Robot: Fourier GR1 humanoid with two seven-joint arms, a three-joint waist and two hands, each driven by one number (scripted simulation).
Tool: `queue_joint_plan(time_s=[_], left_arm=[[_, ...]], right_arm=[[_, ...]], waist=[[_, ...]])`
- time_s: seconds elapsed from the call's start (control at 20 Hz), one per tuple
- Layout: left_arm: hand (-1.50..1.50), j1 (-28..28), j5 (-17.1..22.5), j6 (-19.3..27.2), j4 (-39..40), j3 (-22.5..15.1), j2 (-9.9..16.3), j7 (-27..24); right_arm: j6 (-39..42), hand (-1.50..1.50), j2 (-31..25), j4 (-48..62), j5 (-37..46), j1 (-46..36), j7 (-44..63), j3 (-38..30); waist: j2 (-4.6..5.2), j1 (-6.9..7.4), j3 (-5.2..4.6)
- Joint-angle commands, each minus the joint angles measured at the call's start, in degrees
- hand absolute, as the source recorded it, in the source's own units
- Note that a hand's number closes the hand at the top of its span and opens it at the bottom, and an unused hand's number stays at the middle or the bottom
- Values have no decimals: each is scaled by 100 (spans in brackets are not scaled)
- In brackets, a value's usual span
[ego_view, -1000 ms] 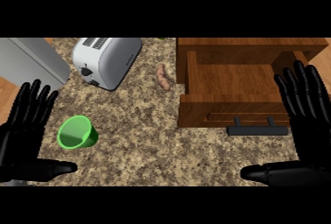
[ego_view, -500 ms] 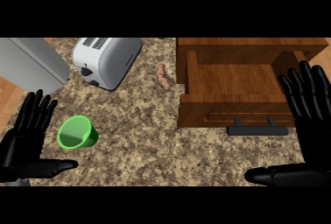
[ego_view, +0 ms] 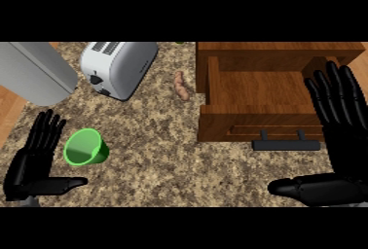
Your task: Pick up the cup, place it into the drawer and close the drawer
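A green cup stands on the speckled counter at the left, its mouth facing up and slightly toward me. My left hand is open just to its left, fingers straight, thumb stretched out below the cup, not touching it. The wooden drawer is pulled open at the upper right, with a black handle on its front. My right hand is open at the right edge, fingers straight over the drawer's right side, thumb pointing left.
A silver toaster sits at the back left, with a grey appliance beside it at the far left. A small brown piece of food lies between the toaster and the drawer.
My left hand has drifted down and slightly right, closer to the cup. My right hand has shifted a little higher. The cup and drawer have not moved.
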Motion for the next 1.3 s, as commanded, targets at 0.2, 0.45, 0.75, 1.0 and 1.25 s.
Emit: queue_joint_plan(time_s=[0.2, 0.45, 0.75, 1.0, 1.25], left_arm=[[-150, -547, -285, -156, 1723, 117, 226, -924], [-150, -720, -410, -246, 2574, 186, 365, -1481], [-150, -920, -509, 46, 2856, 74, 233, -1752], [-150, -1184, -484, -66, 3645, 191, 486, -2059], [-150, -1392, -674, -334, 4768, 210, 706, -3007]], right_arm=[[-11, -150, 58, -124, 91, 81, 57, 124], [13, -150, -158, -150, -199, -371, 426, -194], [-117, -150, 21, -460, 123, 1, 433, 91], [-69, -150, 174, -525, 175, 225, 263, 328], [230, -150, -106, -558, -243, 239, 389, -40]], waist=[[1, -10, -1], [4, -13, -2], [-1, -12, -1], [0, -21, -1], [7, -43, -4]])
